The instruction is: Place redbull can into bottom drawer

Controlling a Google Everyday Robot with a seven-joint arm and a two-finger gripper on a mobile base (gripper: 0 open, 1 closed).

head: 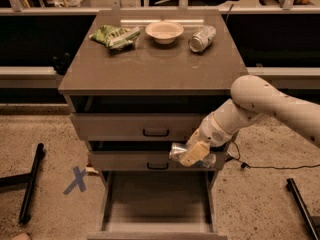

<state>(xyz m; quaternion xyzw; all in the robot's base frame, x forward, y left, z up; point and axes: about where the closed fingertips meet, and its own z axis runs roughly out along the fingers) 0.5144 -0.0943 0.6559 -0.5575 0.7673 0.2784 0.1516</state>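
My gripper point(194, 155) is shut on the redbull can point(181, 152), a slim silver can held lying sideways with its shiny end pointing left. It hangs in front of the middle drawer's right side, just above the open bottom drawer point(157, 199). The bottom drawer is pulled out and its flat grey floor shows bare. My arm reaches in from the right.
On the cabinet top point(150, 64) lie a green chip bag point(115, 36), a white bowl point(164, 31) and a shorter silver can point(202, 38) on its side. Two upper drawers with black handles point(156, 132) are shut. A blue tape X point(76, 179) marks the floor at left. Black legs point(31, 183) stand at left.
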